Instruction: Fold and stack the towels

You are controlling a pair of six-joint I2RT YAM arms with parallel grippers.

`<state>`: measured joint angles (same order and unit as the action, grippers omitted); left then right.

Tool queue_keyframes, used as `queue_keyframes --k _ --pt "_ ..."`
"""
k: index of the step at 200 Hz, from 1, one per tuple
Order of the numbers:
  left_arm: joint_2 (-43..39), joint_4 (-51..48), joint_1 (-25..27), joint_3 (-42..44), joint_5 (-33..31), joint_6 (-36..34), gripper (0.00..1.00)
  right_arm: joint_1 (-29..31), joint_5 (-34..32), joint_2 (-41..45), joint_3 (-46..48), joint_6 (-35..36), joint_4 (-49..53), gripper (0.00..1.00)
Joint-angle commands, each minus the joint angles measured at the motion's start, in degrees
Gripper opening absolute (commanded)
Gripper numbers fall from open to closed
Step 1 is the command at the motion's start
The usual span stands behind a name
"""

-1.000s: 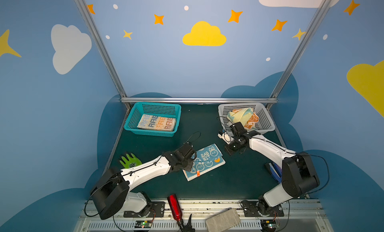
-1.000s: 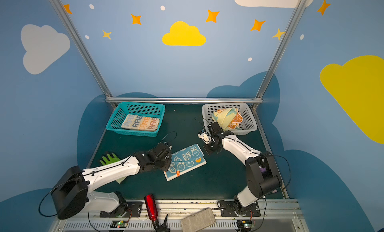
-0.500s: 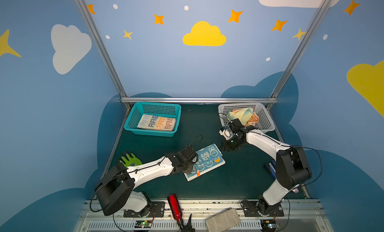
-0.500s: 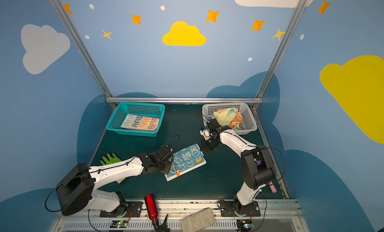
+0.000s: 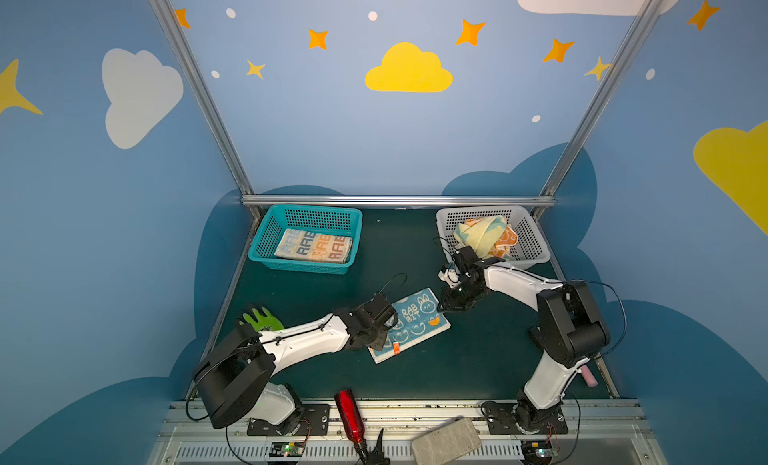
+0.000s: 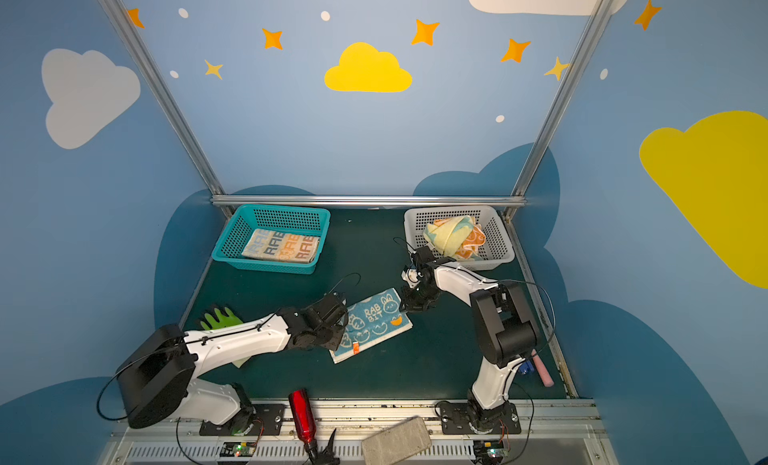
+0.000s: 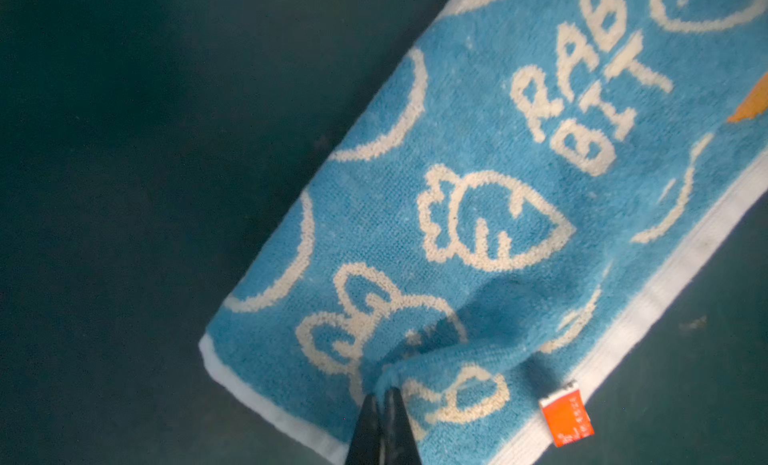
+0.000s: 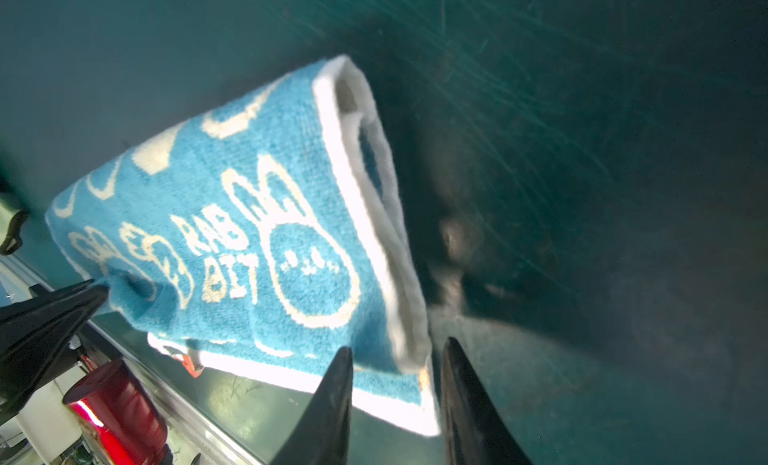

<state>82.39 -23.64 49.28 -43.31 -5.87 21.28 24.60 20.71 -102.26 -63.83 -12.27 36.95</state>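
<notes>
left gripper (image 7: 383, 404): only the tips of its jaws show in the left wrist view, the rest cut off at the edge; in both top views its own body hides them.
blue towel (image 5: 417, 322): one end lies hidden under the left gripper in both top views.
green glove (image 5: 261, 317): partly behind the left arm (image 5: 307, 342).
orange towel (image 5: 508, 239): mostly covered by the pale yellow towel (image 5: 478, 234).
right gripper (image 8: 397, 346): whether its jaws touch the blue towel's corner cannot be told.
orange tag (image 7: 567, 413): print too small to read.
pink object (image 6: 542, 372): half hidden by the right arm (image 6: 498, 321) — unidentifiable.
</notes>
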Motion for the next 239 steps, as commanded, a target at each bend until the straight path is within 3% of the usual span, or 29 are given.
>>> queue_keyframes --k 1,24,67,239 --pt "0.59 0.04 0.21 -0.01 -0.31 -0.20 0.04 -0.17 0.99 -1.25 0.17 -1.08 -1.26 0.33" --pt "0.61 0.11 0.25 0.24 -0.20 -0.20 0.04 -0.17 1.27 -1.96 -0.24 -0.99 -1.00 0.28" --pt "0.84 0.32 0.29 0.29 -0.02 -0.27 0.04 -0.18 2.37 -1.81 -0.29 -0.42 -0.63 0.00" --pt "-8.79 -5.69 3.94 -0.56 -4.21 0.82 0.04 -0.21 1.06 8.68 0.83 0.77 3.60 0.00"
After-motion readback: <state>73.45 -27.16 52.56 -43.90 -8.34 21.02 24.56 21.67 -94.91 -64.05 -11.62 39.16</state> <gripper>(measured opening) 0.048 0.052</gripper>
